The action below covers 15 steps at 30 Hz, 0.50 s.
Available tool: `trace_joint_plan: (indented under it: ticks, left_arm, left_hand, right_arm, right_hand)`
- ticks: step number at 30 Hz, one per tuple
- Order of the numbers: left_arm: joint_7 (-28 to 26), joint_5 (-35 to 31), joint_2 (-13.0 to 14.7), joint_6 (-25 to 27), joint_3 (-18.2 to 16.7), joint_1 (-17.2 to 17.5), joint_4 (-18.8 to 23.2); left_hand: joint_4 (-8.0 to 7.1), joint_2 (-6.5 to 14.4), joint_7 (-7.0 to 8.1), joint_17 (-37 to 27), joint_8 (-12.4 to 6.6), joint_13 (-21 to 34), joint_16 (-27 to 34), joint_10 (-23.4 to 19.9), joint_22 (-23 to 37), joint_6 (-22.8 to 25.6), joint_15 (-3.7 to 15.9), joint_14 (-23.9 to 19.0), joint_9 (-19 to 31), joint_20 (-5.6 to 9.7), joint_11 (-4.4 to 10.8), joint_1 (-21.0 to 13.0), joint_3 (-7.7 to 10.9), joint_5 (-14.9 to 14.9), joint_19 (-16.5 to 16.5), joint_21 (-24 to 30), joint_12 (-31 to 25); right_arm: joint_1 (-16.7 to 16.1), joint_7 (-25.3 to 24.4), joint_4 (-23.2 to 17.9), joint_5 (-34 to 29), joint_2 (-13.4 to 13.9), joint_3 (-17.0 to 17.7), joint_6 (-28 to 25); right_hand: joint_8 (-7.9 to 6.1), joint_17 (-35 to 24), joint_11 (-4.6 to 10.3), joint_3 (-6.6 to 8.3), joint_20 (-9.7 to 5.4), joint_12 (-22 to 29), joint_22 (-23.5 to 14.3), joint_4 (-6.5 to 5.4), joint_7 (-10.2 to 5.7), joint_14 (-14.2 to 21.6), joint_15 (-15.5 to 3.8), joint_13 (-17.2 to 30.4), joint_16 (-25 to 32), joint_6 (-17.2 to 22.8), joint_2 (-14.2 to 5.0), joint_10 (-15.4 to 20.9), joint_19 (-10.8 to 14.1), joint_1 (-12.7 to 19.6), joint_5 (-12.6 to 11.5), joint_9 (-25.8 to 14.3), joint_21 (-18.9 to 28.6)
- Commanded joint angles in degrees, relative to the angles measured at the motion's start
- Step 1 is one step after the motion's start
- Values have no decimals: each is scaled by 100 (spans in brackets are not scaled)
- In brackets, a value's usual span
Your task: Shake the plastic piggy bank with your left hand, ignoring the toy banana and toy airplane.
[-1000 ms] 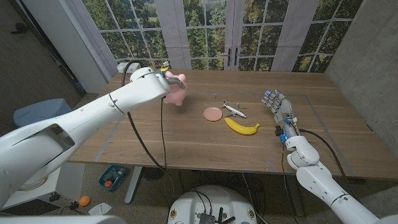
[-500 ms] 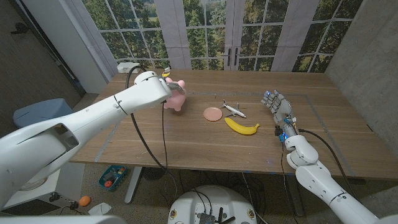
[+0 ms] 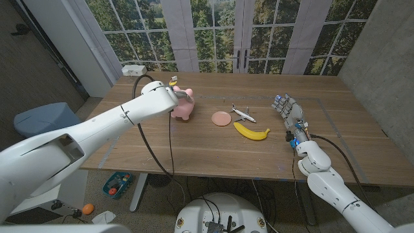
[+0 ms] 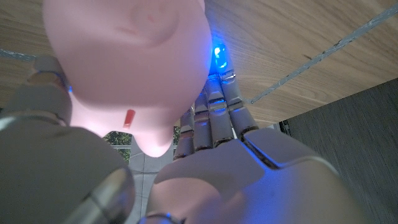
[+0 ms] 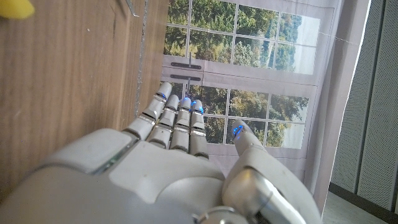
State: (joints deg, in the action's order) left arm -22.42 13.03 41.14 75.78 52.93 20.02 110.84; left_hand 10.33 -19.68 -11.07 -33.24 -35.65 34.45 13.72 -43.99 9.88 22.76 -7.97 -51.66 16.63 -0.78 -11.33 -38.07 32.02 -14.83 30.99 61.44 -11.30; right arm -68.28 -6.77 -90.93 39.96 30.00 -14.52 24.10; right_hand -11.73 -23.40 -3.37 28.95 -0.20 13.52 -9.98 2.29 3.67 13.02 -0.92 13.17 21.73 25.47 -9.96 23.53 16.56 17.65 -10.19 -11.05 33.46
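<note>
Left robot hand [image 3: 176,97] (mostly hidden) around piggy bank [image 3: 183,107]

Smooth pink plastic piggy bank [image 3: 183,107], matt wooden table [image 3: 213,146]

The piggy bank [image 3: 183,109] is looking pink. The banana [image 3: 251,133] is showing bright yellow. The airplane [image 3: 242,114] is looking white with dark bits. The little round disc [image 3: 221,118] is showing pink. The desk [image 3: 213,149] is looking brown with wood lines. Both hands, left [image 3: 173,94] and right [image 3: 289,112], are showing grey with blue lights.
</note>
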Motion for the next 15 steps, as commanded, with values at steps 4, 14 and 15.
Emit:
trace_joint_plan:
  ticks: [4,14,15]
  left_arm:
    - [385,-220,30,225,63,-51,73]
    - [234,573,269,420,643,-657,122]
    - [55,868,316,420,763,-792,110]
  left_hand:
    - [-186,2222,927,329,152,213,-250,-1260,8,1073,2086,-859,-125,408,1930,-1756,-326,-149,-585,-170,142]
    - [-247,1482,952,1290,1153,-481,-375,545,12,51,1563,992,-490,92,1568,-325,-781,401,-1224,-736,153]
    - [-246,1446,939,1362,1249,-541,-360,742,13,-65,1488,1141,-507,45,1529,-240,-815,420,-1277,-795,149]
  right_arm:
    - [-91,-15,-71,-19,13,16,65]
    - [-163,-39,-135,-42,30,31,91]
    - [-166,-39,-139,-44,31,31,92]
  right_hand:
    - [22,-18,12,26,-19,-20,-25,-2,-12,31,12,30,4,35,-31,30,51,-13,-34,-21,-10]
    - [21,-16,-3,21,-11,-22,-25,-2,-14,33,20,29,1,34,-24,27,55,-17,-33,-21,-18]
    - [21,-16,-11,20,-10,-22,-25,-2,-12,36,15,29,1,34,-23,26,56,-17,-33,-20,-18]
